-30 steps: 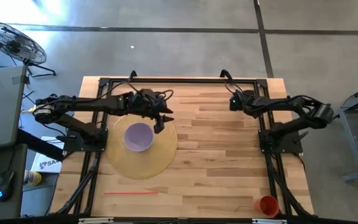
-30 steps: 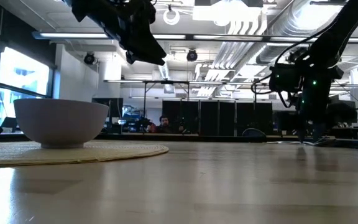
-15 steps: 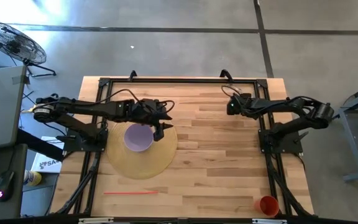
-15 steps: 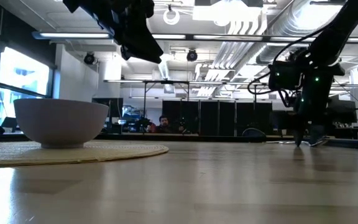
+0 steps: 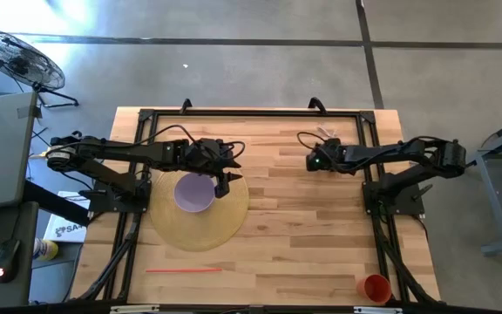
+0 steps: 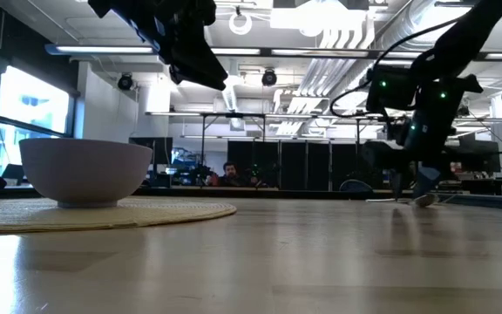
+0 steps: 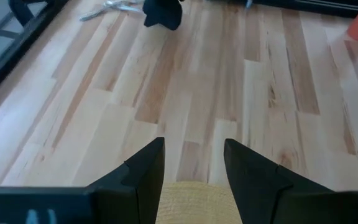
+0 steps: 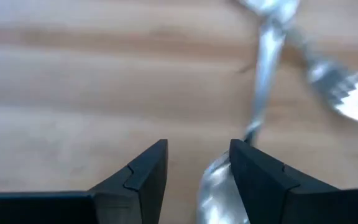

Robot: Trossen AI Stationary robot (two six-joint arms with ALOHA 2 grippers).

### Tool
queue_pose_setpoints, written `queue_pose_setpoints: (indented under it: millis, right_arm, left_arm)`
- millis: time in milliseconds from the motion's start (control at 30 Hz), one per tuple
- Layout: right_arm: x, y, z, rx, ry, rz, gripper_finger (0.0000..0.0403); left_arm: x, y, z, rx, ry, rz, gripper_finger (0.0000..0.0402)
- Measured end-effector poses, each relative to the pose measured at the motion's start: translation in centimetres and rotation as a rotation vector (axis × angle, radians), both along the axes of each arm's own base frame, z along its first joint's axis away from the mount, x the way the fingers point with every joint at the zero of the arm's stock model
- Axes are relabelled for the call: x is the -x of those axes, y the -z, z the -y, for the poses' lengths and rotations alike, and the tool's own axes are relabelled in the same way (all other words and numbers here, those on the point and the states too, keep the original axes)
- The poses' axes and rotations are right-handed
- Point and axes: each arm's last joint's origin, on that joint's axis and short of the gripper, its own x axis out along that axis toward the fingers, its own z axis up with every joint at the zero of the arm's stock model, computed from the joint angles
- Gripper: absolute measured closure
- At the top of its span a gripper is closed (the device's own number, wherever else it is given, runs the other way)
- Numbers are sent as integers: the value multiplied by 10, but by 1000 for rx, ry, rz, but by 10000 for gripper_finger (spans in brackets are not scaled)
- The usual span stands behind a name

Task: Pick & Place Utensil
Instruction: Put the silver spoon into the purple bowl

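pale wood table point(image 5: 303, 218) seen from above. a silver spoon point(image 8: 257, 106) and fork point(image 8: 344, 93) lie on the boards near the far edge, just ahead of the right gripper point(image 8: 197, 171), whose fingers are parted with the spoon's bowl beside one of them. the left gripper point(image 5: 225, 179), also parted and empty, hangs above a round woven mat point(image 5: 225, 218) beside a light purple bowl point(image 5: 194, 192).
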Motion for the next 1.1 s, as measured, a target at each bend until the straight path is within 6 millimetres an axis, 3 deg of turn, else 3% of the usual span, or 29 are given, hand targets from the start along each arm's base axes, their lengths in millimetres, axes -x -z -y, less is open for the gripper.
queue_pose_setpoints:
  millis: [267, 500, 733, 1100]
  right_arm:
    - [10, 2, 4, 170, 153, -49, 250]
    - [15, 16, 8, 94, 157, 40, 269]
    - [17, 27, 6, 88, 157, 18, 291]
    - [13, 28, 3, 63, 112, 35, 383]
  left_arm:
    - [-1, -2, 1, 20, 12, 7, 239]
    - [0, -1, 1, 47, 24, -6, 239]
    - [-1, -3, 1, 60, 19, 23, 239]
    - [-2, 2, -1, 56, 63, 60, 239]
